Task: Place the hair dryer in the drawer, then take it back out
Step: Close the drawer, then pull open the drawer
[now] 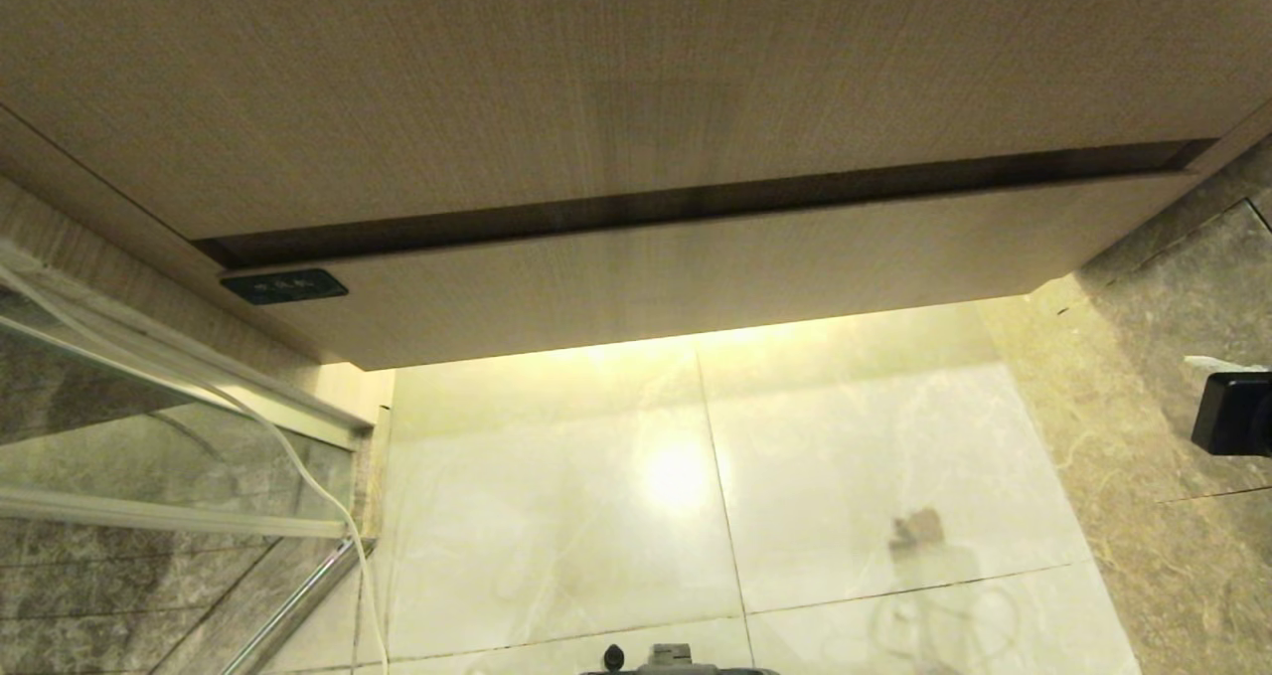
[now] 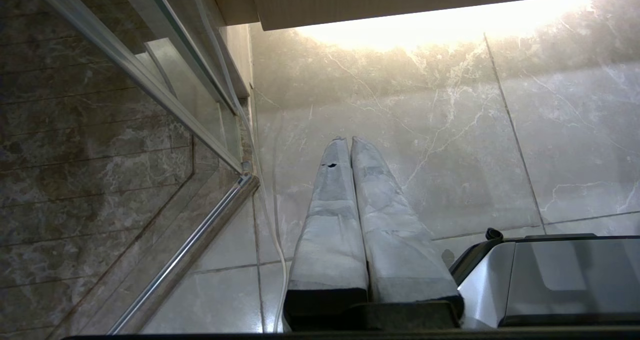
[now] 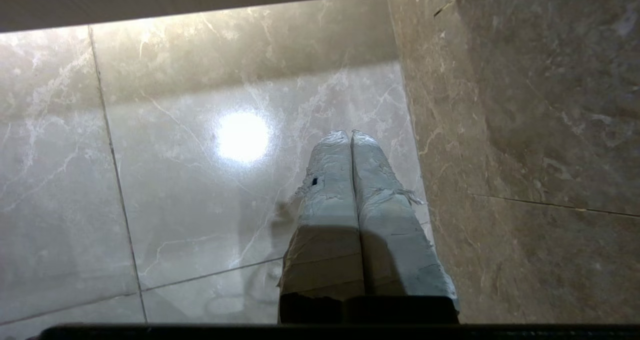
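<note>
Fronting the cabinet, light-wood drawer (image 1: 696,267), dark corner label.

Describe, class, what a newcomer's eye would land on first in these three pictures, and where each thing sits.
First comes the wide light-wood drawer front with its small dark label, slightly open beneath the taller wood panel. Next, the bright lamp glare on the glossy pale marble floor tiles below it. Then each wrist view's pair of taped grey fingers pressed together above the floor: the left end effector beside a glass shower partition, the right end effector beside a brown marble wall.
</note>
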